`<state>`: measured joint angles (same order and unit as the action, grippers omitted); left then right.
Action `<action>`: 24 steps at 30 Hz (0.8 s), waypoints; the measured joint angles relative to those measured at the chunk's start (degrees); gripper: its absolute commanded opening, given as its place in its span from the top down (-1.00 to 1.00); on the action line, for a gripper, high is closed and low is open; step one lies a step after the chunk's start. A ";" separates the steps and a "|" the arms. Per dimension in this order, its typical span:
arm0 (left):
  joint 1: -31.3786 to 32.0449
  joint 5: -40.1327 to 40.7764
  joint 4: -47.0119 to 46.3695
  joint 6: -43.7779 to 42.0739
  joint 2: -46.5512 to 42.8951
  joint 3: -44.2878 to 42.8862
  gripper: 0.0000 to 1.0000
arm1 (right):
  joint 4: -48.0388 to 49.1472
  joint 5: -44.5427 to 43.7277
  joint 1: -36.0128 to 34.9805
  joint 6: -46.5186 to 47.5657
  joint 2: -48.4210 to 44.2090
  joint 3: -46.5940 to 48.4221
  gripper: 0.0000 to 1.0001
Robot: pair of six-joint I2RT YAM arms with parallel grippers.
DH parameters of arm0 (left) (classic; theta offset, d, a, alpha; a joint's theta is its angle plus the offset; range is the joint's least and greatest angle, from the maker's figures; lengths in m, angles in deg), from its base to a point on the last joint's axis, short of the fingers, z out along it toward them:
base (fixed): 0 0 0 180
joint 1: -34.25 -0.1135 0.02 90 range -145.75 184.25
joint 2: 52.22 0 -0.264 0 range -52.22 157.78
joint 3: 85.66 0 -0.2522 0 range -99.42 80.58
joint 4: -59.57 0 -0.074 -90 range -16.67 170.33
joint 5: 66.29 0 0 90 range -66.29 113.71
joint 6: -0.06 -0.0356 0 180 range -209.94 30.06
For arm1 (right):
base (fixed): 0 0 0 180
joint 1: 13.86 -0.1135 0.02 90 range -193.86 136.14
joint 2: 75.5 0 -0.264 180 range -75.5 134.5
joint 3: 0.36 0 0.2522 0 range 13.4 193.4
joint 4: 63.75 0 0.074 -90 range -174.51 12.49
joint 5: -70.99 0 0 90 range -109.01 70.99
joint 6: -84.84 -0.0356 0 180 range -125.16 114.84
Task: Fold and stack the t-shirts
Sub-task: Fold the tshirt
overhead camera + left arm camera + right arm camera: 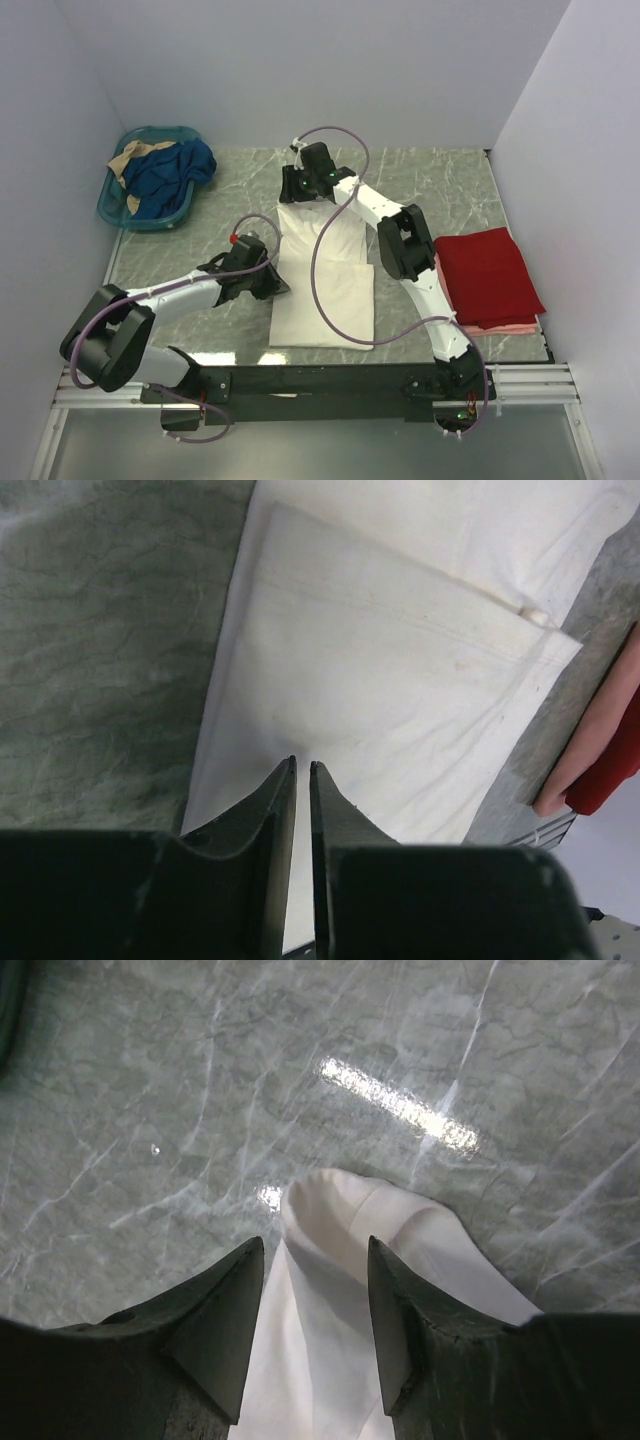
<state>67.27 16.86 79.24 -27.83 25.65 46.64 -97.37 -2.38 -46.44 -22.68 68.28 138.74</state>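
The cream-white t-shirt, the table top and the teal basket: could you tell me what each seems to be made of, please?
The cream-white t-shirt looks like matte cotton-type cloth: soft folds, stitched hems. The table top looks like polished green marble, or a laminate imitating it: pale veins, lamp glare. The basket seems smooth teal plastic, judging by its rigid rim.
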 measured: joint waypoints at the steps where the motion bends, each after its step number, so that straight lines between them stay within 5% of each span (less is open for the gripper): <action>1: 0.00 0.00 -0.28 0.02 0.24 0.13 0.68 | -0.11 0.00 -0.04 -0.02 0.52 0.35 -0.05; 8: 0.00 -0.02 -0.96 0.02 0.96 0.92 0.69 | -1.53 0.00 -0.33 -0.22 0.85 0.37 0.08; 14: 0.00 -0.02 -1.14 0.02 1.33 0.92 0.70 | -2.12 0.48 -0.33 -0.61 0.85 0.37 0.72; 24: -0.02 -0.72 -3.08 0.22 3.30 2.40 0.84 | -1.60 -0.59 0.04 -2.60 0.44 -0.35 1.00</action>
<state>67.25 16.13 76.16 -27.61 28.95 49.05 -98.97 -2.98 -46.40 -25.28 68.72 138.39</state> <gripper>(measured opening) 0.084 0.084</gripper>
